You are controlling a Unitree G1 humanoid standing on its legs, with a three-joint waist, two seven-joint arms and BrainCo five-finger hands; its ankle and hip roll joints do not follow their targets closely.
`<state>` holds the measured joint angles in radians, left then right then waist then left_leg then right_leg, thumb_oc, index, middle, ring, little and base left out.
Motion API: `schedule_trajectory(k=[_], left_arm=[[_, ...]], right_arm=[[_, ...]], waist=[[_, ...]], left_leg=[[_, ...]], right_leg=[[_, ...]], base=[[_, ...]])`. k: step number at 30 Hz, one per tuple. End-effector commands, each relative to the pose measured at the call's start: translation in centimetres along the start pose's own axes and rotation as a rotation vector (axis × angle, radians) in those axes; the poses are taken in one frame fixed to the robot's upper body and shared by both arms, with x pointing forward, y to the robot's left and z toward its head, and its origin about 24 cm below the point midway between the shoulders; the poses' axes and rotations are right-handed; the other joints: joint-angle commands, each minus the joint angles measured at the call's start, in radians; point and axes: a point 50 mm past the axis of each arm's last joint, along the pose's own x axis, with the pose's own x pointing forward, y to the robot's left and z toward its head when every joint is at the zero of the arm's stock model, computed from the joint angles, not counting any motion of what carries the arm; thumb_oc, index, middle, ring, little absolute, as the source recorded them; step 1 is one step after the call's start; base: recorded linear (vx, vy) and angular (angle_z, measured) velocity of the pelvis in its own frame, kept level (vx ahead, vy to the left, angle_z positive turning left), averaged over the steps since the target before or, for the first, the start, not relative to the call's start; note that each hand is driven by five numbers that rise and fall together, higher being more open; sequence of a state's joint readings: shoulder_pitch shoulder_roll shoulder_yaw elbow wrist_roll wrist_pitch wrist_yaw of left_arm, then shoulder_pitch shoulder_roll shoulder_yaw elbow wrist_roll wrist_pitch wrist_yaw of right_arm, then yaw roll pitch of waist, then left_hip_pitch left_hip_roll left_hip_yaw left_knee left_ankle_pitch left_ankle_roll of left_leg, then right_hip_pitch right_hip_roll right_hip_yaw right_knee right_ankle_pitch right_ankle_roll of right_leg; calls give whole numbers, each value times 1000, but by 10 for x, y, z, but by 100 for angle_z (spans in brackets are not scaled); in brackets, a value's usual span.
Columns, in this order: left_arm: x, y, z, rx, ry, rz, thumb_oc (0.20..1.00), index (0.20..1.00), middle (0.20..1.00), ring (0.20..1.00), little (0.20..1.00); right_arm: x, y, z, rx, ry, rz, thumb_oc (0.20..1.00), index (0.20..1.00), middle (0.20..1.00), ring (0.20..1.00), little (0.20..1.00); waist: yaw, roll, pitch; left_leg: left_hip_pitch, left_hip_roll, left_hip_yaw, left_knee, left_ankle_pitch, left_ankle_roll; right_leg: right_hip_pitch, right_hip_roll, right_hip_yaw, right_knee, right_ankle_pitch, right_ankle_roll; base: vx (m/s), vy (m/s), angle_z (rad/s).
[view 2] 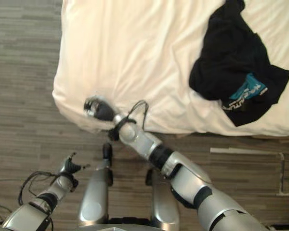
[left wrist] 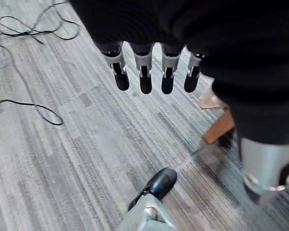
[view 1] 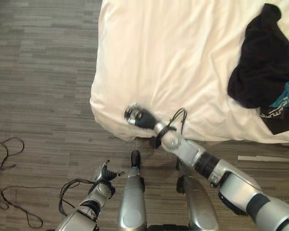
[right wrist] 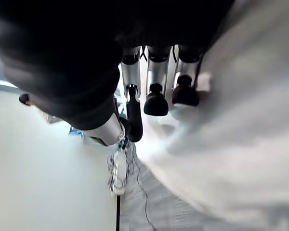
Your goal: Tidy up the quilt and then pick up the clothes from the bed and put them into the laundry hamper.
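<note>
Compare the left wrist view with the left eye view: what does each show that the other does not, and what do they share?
The left wrist view shows the left hand from close up, fingers straight over the floor and holding nothing. The left eye view shows the bed with its cream quilt, the black clothes lying on it, and the right hand at the quilt's near corner. Both show the grey wood-look floor and loose black cables on it.

cream quilt (view 1: 183,62), black clothes (view 1: 265,67), grey-striped floor (view 1: 38,72)

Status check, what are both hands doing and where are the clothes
Right hand on quilt corner, grip unclear. Left hand open, low over floor. Black clothes untouched on bed.
</note>
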<state>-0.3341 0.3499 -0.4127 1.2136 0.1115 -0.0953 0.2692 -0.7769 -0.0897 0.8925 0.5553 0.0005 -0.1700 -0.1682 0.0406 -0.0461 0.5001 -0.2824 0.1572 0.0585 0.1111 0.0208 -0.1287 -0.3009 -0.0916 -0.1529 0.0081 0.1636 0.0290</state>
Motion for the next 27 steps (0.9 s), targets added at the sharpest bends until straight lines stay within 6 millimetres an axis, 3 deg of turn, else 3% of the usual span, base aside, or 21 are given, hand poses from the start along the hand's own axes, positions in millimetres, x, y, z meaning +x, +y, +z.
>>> schedule_trajectory(k=[1,2,4,5,6,7,8,9,11,13,14,15,16,18,19,20,21,22,23,26,27], left_arm=[[-12,-18,-29,126,51,-70,1000,1000,1000,1000,1000],[-12,-19,-29,126,52,-72,1000,1000,1000,1000,1000],[-17,-27,-38,145,76,-100,1000,1000,1000,1000,1000],[-23,-34,-49,170,108,-128,1000,1000,1000,1000,1000],[-24,-34,-49,170,108,-130,1000,1000,1000,1000,1000],[-30,-38,-61,171,141,-139,1000,1000,1000,1000,1000],[-30,-38,-61,171,140,-140,1000,1000,1000,1000,1000],[-35,-43,-69,152,162,-145,1000,1000,1000,1000,1000],[-36,-45,-69,141,162,-146,1000,1000,1000,1000,1000],[-33,-42,-62,93,140,-110,1000,1000,1000,1000,1000],[-33,-42,-61,93,139,-109,1000,1000,1000,1000,1000],[-29,-38,-55,76,121,-85,1000,1000,1000,1000,1000],[-25,-35,-48,64,100,-70,1000,1000,1000,1000,1000],[-24,-36,-44,61,92,-72,1000,1000,1000,1000,1000],[-24,-37,-43,59,94,-73,1000,1000,1000,1000,1000],[-24,-37,-43,60,94,-74,1000,1000,1000,1000,1000],[-25,-38,-44,57,100,-77,1000,1000,1000,1000,1000],[-28,-42,-50,54,115,-90,1000,1000,1000,1000,1000],[-31,-45,-54,55,129,-98,1000,1000,1000,1000,1000],[-40,-53,-68,58,171,-122,1000,1000,1000,1000,1000],[-40,-53,-68,59,171,-123,1000,1000,1000,1000,1000]], right_arm=[[-30,51,-17,46,48,275,200,200,200,200,200],[-31,52,-17,48,50,277,200,200,200,200,200],[-36,55,-2,83,-30,334,200,200,200,200,200],[-37,46,18,150,-123,326,200,200,200,200,200],[-37,46,18,151,-120,327,200,200,200,200,200],[-34,23,42,191,-243,247,200,200,200,200,200],[-34,22,42,192,-242,247,200,200,200,200,200],[-31,-4,61,210,-343,137,200,200,200,200,200],[-30,-13,67,219,-374,82,200,200,200,200,200],[-23,-52,88,164,-473,-106,200,200,200,200,200],[-23,-52,88,162,-474,-107,200,200,200,200,200],[-21,-68,89,94,-472,-175,200,200,200,200,200],[-19,-88,81,25,-425,-268,200,200,200,200,200],[-20,-98,67,6,-366,-326,200,200,200,200,200],[-35,-113,26,10,-197,-438,200,200,200,200,200],[-35,-113,26,10,-196,-439,200,200,200,200,200],[-48,-116,4,25,-110,-485,200,200,200,200,200],[-84,-115,-44,74,82,-577,200,200,200,200,200],[-113,-115,-70,101,195,-640,200,200,200,200,200],[-202,-89,-129,255,522,-782,200,200,200,200,200],[-202,-89,-129,256,523,-782,200,200,200,200,200]], waist=[[13,1,-52],[12,1,-51],[2,-9,-76],[-12,-21,-110],[-11,-20,-108],[-24,-26,-131],[-22,-26,-129],[-29,-27,-138],[-27,-25,-135],[-27,-16,-102],[-27,-16,-101],[-27,-8,-73],[-33,-5,-41],[-37,-3,-35],[-48,-4,-31],[-47,-3,-34],[-55,-4,-37],[-72,-7,-42],[-86,-9,-43],[-140,-26,-72],[-139,-27,-74]], left_leg=[[32,42,-6,18,-55,-12],[37,42,-5,16,-55,-11],[87,36,8,-2,-63,-8],[135,29,23,-27,-69,-4],[142,29,24,-31,-68,-4],[185,20,38,-67,-65,3],[192,20,41,-72,-64,3],[223,14,56,-102,-60,9],[232,13,67,-109,-58,11],[202,14,69,-80,-56,11],[200,14,69,-78,-57,11],[175,15,64,-47,-60,9],[122,21,59,14,-70,5],[87,25,54,52,-82,4],[52,27,52,105,-100,5],[48,28,52,110,-103,5],[38,28,52,131,-115,7],[37,27,56,163,-142,11],[48,26,61,175,-163,15],[121,7,90,147,-197,30],[120,5,91,142,-191,30]], right_leg=[[31,-96,54,175,-253,123],[36,-96,54,173,-252,123],[79,-90,58,149,-251,122],[120,-86,60,118,-246,122],[125,-86,61,115,-245,122],[147,-79,72,94,-238,123],[151,-79,74,92,-237,123],[158,-73,91,77,-229,126],[157,-72,100,73,-225,127],[119,-68,119,94,-220,124],[117,-68,119,96,-221,124],[91,-70,125,114,-222,123],[42,-74,135,159,-225,120],[9,-76,144,193,-231,119],[-22,-83,151,238,-239,119],[-26,-83,151,241,-242,120],[-33,-86,155,257,-247,121],[-29,-93,159,269,-254,124],[-19,-97,161,273,-261,127],[41,-103,168,229,-248,139],[40,-104,168,225,-243,139]], base=[[0,0,0],[73,14,-2],[120,0,-4],[119,-8,-8],[180,0,-22],[70,11,-32],[99,32,-42],[39,31,-41],[15,25,-35],[-70,-3,-28],[-148,-20,-17],[-176,-12,-9],[-211,-12,-5],[-99,-5,5],[-34,-1,12],[-36,10,10],[-5,40,7],[17,73,-8],[31,93,-5],[105,96,-2],[98,147,-4]])
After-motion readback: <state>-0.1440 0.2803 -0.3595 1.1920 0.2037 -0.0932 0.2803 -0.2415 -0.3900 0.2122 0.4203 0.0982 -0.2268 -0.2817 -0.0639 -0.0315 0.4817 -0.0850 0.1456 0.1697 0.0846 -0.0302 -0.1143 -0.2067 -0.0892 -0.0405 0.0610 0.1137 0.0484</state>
